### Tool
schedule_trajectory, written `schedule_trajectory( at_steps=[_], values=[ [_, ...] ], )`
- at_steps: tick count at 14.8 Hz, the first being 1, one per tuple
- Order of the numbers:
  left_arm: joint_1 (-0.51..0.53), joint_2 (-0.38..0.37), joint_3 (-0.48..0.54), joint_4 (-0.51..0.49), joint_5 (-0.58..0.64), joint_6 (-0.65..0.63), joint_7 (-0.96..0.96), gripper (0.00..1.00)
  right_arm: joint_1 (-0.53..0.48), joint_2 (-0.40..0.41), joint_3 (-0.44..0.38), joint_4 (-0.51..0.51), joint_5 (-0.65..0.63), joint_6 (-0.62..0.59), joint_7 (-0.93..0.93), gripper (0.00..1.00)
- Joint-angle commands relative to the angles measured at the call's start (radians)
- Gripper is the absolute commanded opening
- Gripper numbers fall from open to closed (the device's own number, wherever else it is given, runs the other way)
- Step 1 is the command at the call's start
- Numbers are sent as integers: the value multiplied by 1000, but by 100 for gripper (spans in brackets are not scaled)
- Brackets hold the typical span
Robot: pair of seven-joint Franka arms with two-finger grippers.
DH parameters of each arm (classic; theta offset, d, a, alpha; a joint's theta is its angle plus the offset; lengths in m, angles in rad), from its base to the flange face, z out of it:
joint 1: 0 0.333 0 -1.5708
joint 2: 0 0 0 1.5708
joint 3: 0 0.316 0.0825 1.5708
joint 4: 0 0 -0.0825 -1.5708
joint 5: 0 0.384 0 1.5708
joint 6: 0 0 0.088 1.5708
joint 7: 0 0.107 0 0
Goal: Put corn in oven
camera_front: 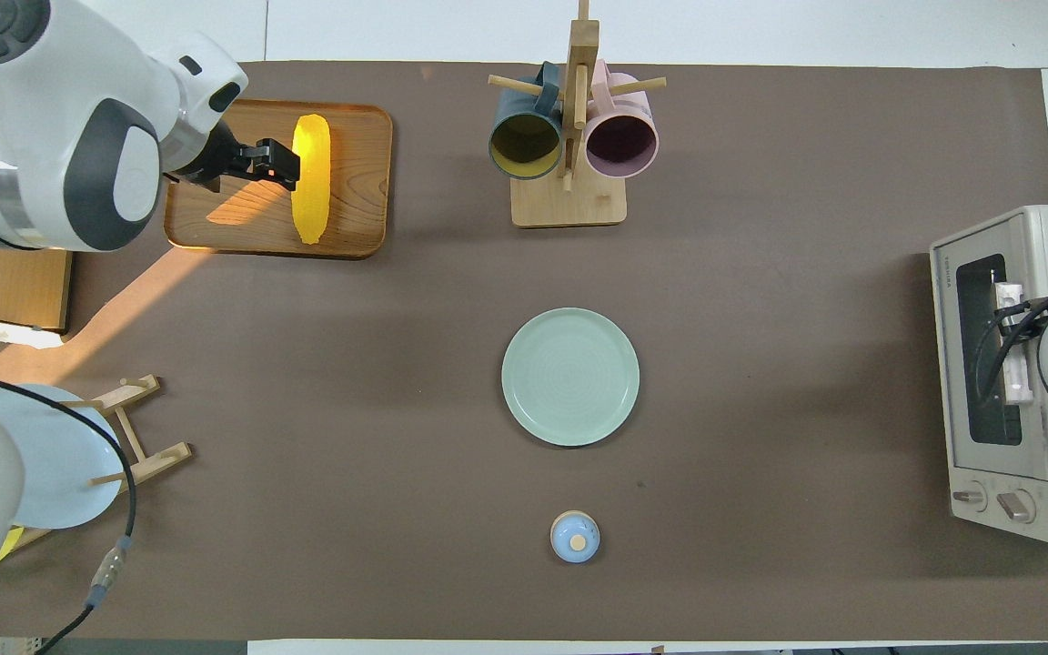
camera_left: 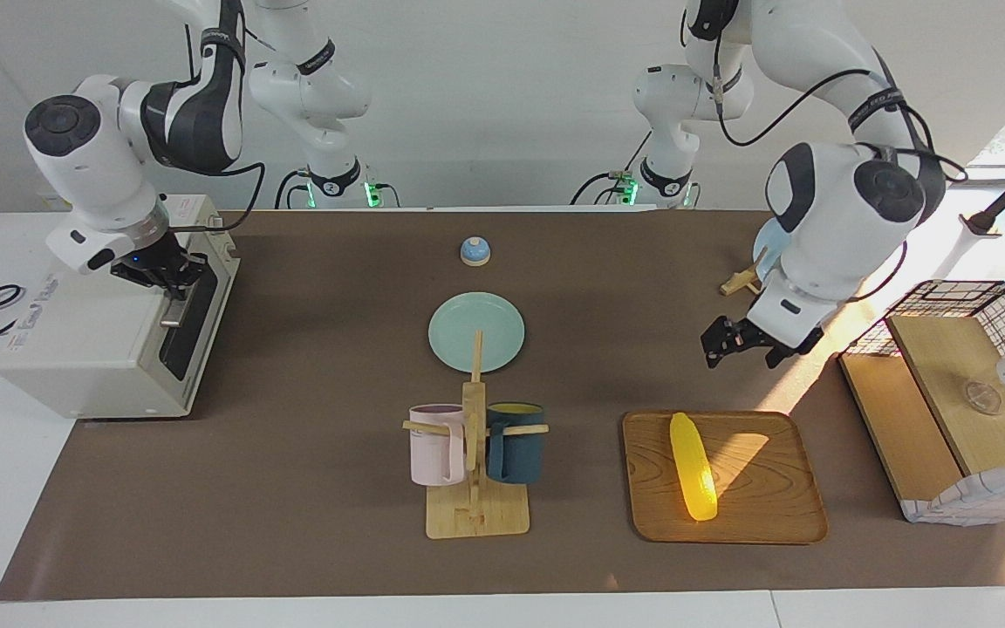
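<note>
Lower right of the facing view, the corn lies crosswise on the wooden tray, just below the left gripper, spread; right gripper pressed together at the oven.

Yellow corn lies on a tray; white oven closed.

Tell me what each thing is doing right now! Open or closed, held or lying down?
White boxy toaster oven: door closed.
Bright yellow corn cob: lying flat on the brown wooden tray, not held.
Left gripper: open, empty, up in the air over the tray.
Right gripper: shut on the oven's handle.
Pink mug and dark teal mug: hanging on the wooden rack.
Pale green round plate: empty.
</note>
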Motion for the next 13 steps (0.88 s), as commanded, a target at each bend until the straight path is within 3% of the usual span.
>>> schedule_trajectory(
  at_steps=[1,5,10,13],
  values=[
    [-5,176,-4,178,-3,64,4,100,-18,3,11,-44,-11,48,41,0],
    [-3,202,-2,126,9,181,92,100,14,26,14,-44,2,57,117,0],
    [-23,239,-4,119,11,236,95,100,54,46,14,-79,52,95,200,0],
    [-28,236,0,90,15,245,99,83,54,63,14,-151,84,193,204,0]
  ],
)
